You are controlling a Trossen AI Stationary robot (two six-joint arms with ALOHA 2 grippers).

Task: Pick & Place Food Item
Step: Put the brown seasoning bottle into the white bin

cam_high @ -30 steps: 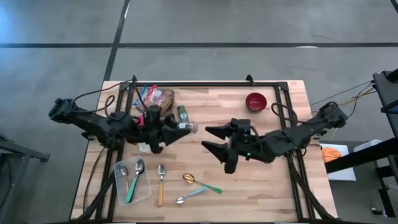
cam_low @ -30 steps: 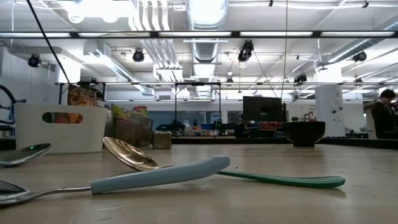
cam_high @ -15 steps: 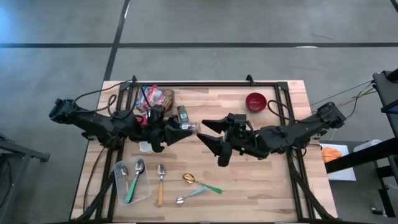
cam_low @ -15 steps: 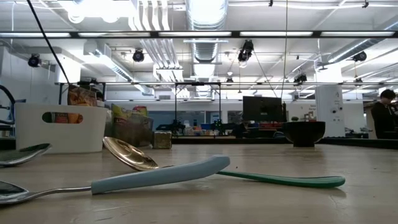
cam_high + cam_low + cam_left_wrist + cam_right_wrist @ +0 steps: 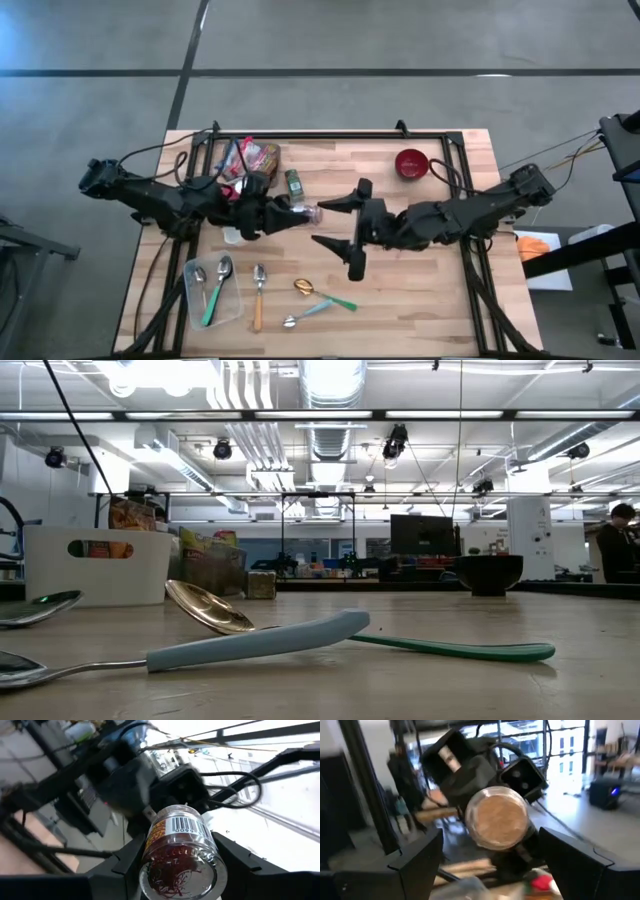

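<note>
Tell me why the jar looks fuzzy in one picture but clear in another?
Right wrist view: the jar and everything around it are smeared with blur. Left wrist view: the jar's barcode label is crisp, while the background is soft and washed out by bright light. High view: even lighting, all sharp.

A grey concrete floor [image 5: 400, 35] crossed by dark seams is seen around the light wooden plank table [image 5: 330, 290], beneath strip-lit ceiling ducts [image 5: 325, 390].
</note>
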